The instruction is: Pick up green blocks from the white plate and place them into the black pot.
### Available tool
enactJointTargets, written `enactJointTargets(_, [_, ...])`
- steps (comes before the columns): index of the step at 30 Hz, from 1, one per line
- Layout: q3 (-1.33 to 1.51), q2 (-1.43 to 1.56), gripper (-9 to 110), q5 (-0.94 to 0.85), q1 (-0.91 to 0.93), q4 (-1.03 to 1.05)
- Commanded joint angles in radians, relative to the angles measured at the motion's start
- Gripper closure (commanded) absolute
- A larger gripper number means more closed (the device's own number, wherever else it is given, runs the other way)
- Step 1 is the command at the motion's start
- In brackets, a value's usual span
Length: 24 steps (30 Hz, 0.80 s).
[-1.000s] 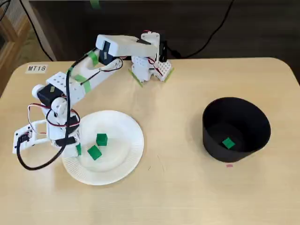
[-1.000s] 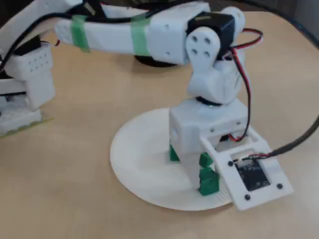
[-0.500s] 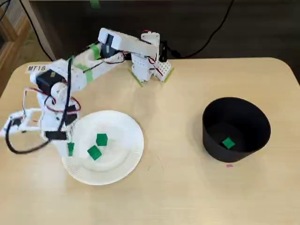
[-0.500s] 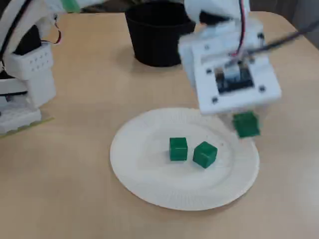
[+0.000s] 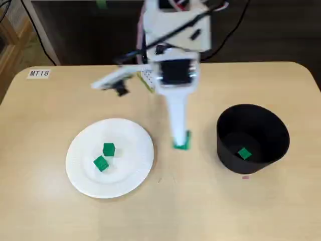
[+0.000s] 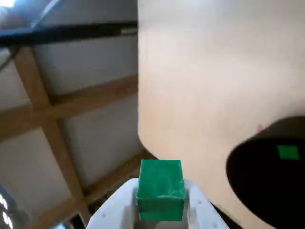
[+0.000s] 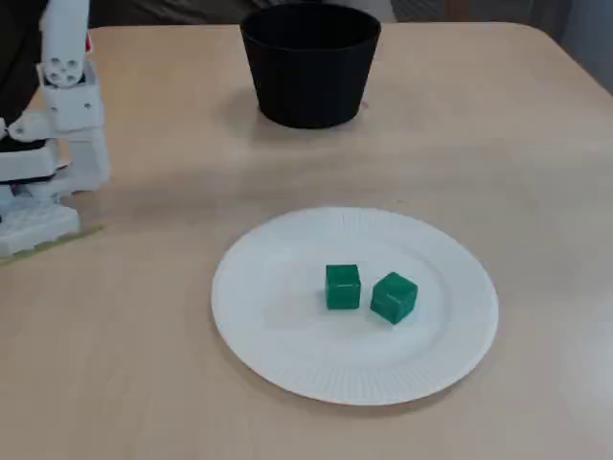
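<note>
Green block (image 5: pixel 181 140) is pinched in our jaws above the middle of the bench (image 5: pixel 200 211), between white plate (image 5: pixel 130 170) and black pot (image 5: pixel 271 120). In a fixed view, second block (image 5: pixel 109 149) and third block (image 5: pixel 101 163) lie on the plate toward the bench's left edge; a fourth block (image 5: pixel 244 153) lies inside the pot, near the right edge.

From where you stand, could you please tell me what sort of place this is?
Probably a robotics lab or classroom workbench: a pale wooden table carrying an MT18 label, cables trailing off behind it, and a small white arm whose gripper holds a green block.
</note>
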Motion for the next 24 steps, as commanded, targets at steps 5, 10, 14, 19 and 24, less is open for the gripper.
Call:
enactJointTargets(5, [0.003,0.026,104,-0.026,-0.238,-0.037])
enactJointTargets(10, [0.324,0.143,104,-0.049,-0.262,0.002])
enactJointTargets(14, [0.502,0.189,104,-0.101,-0.265,-0.005])
enactJointTargets(19, [0.578,0.178,104,-0.121,-0.278,-0.005])
enactJointTargets(24, [0.601,0.144,104,-0.129,-0.307,-0.003])
